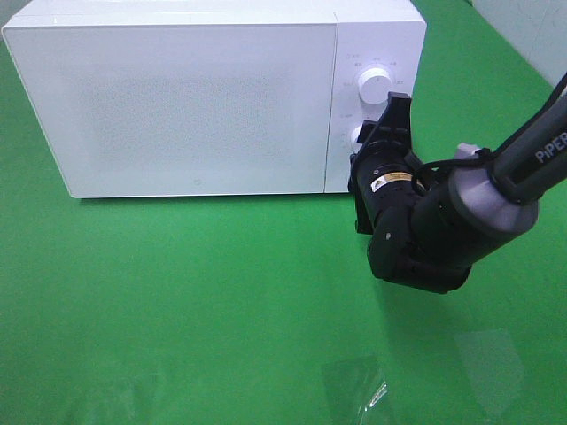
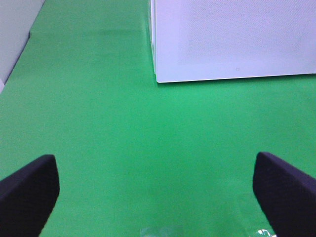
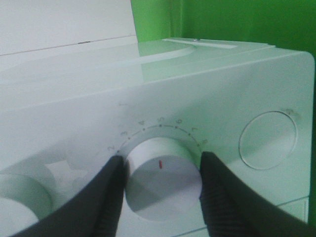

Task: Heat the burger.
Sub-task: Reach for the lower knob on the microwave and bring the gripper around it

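Observation:
The burger is out of view in every frame. A white microwave (image 1: 204, 97) stands at the back of the green table with its door closed. My right gripper (image 1: 370, 142) reaches to its control panel, and its two dark fingers (image 3: 106, 197) press on either side of the lower knob (image 3: 160, 173), which has a red mark on its face. The jaws are shut on that knob. The upper knob (image 1: 372, 86) is free. My left gripper (image 2: 158, 197) is held back out of the head camera's view, facing over bare green cloth towards the microwave's left corner (image 2: 158, 79), open wide and holding nothing.
A round white button (image 3: 268, 139) sits beside the gripped knob on the panel. The right arm (image 1: 496, 190) slants in from the right edge. A patch of clear, shiny film (image 1: 368, 390) lies on the green cloth near the front edge.

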### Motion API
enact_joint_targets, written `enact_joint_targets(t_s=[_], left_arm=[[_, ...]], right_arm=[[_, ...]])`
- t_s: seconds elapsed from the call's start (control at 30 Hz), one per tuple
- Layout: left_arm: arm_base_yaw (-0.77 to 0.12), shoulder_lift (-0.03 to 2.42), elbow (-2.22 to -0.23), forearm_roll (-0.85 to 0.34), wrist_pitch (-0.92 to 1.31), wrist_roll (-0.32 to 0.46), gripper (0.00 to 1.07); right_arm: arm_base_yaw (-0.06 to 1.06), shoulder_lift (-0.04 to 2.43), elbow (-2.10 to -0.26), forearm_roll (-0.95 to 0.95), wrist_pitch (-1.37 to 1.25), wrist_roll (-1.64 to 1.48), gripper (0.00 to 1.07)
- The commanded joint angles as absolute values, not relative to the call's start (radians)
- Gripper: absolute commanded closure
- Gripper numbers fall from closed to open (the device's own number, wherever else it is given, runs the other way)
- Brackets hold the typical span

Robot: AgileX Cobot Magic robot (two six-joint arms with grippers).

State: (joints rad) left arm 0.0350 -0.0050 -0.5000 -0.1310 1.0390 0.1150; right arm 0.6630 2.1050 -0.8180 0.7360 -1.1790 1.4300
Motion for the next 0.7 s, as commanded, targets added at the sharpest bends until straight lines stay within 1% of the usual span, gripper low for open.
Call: enact_joint_targets(t_s=[0.03, 0.33, 0.37, 0.47, 0.5, 0.53, 0.57, 0.6, 0.63, 0.67, 0.7], left_arm=[[0.036, -0.029, -0.497, -0.133, 1.032, 0.11, 0.07], [0.036, -0.029, -0.497, -0.133, 1.032, 0.11, 0.07], [0.036, -0.029, -0.497, -0.133, 1.032, 0.11, 0.07], [0.036, -0.029, -0.497, -0.133, 1.032, 0.11, 0.07], [0.036, -0.029, -0.497, -0.133, 1.032, 0.11, 0.07], [0.036, -0.029, -0.497, -0.133, 1.032, 0.11, 0.07], [0.036, -0.029, -0.497, -0.133, 1.032, 0.11, 0.07], [0.036, -0.029, -0.497, -0.133, 1.032, 0.11, 0.07], [0.036, -0.029, -0.497, -0.133, 1.032, 0.11, 0.07], [0.036, -0.029, -0.497, -0.133, 1.032, 0.11, 0.07], [0.036, -0.029, -0.497, -0.133, 1.032, 0.11, 0.07]], right_arm=[[0.664, 2.097, -0.844, 0.583, -1.192, 1.457, 1.07], [0.663, 2.097, -0.844, 0.595, -1.231, 1.371, 1.07], [0.663, 2.097, -0.844, 0.626, -1.231, 1.37, 1.03], [0.663, 2.097, -0.844, 0.642, -1.23, 1.364, 1.01], [0.663, 2.097, -0.844, 0.669, -1.23, 1.342, 0.97], [0.663, 2.097, -0.844, 0.669, -1.23, 1.342, 0.97], [0.663, 2.097, -0.844, 0.695, -1.23, 1.327, 0.92], [0.663, 2.097, -0.844, 0.695, -1.23, 1.327, 0.92], [0.663, 2.097, -0.844, 0.725, -1.231, 1.322, 0.82], [0.663, 2.097, -0.844, 0.725, -1.231, 1.322, 0.82], [0.663, 2.097, -0.844, 0.737, -1.237, 1.321, 0.72]])
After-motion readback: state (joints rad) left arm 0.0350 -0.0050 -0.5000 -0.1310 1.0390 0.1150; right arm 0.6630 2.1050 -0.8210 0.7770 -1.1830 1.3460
